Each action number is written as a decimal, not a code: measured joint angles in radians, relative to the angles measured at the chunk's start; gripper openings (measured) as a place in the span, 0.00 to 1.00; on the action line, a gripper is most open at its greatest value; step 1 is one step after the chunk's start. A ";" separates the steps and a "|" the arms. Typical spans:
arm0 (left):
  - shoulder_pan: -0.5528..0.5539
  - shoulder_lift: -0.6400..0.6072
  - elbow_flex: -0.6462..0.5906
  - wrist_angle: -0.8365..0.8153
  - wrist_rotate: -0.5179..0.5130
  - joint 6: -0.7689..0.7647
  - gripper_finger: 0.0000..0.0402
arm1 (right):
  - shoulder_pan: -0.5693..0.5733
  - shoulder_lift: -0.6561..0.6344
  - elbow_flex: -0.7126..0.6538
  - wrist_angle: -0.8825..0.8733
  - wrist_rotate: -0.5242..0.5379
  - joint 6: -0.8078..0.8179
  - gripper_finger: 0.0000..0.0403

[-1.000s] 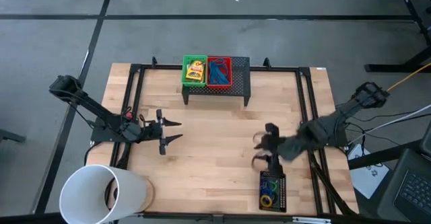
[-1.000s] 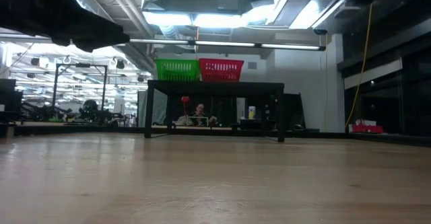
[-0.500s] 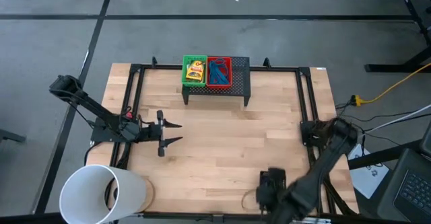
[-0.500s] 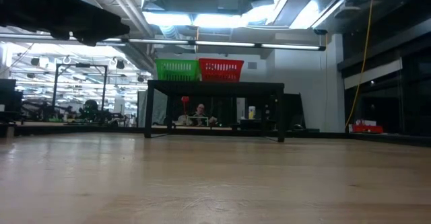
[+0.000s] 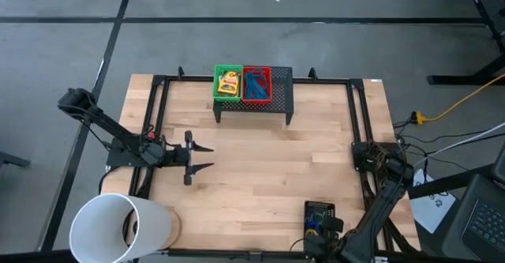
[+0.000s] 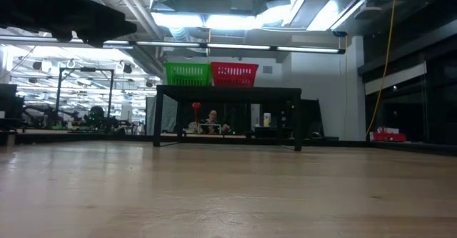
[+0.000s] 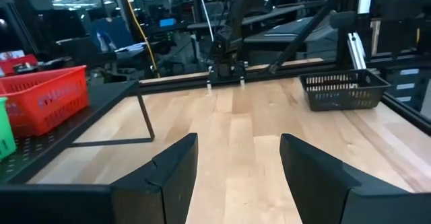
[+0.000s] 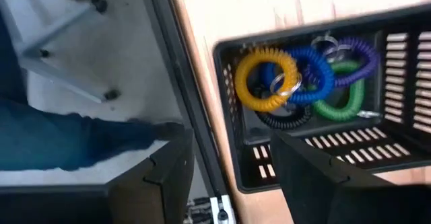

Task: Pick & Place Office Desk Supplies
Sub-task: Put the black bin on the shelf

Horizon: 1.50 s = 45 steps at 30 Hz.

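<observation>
Wooden table [image 5: 260,168]: black tray [image 8: 404,83] at near edge, coiled rings [image 8: 303,76] inside. Right gripper [image 8: 225,170] above it, fingers apart, empty. Crayon box [image 5: 229,82] in green tray [image 5: 217,85], blue cord [image 5: 254,85] in red tray [image 5: 268,85]. Left gripper [image 5: 197,158] spread, idle.

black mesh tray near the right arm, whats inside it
The black mesh tray holds coiled rings: yellow ring, blue ring, purple ring, green ring and black ring. They overlap, so anything beneath them is hidden.

Robotics lab, test rigs [image 6: 78,113], exposed ceiling ducts [image 6: 214,9]
</observation>
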 joint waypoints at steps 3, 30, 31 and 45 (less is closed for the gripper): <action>0.000 0.000 0.000 0.000 0.000 0.007 0.52 | -0.008 0.002 -0.027 0.013 -0.021 -0.012 0.49; -0.224 0.263 -0.139 0.184 -0.071 -0.243 0.49 | -0.026 0.016 -0.033 0.113 -0.016 -0.039 0.49; -0.226 0.277 -0.139 0.206 -0.071 -0.244 0.49 | -0.026 0.022 -0.033 0.113 -0.021 -0.041 0.49; -0.229 0.324 -0.140 0.292 -0.103 -0.197 0.48 | -0.032 0.080 -0.033 0.086 -0.024 -0.075 0.49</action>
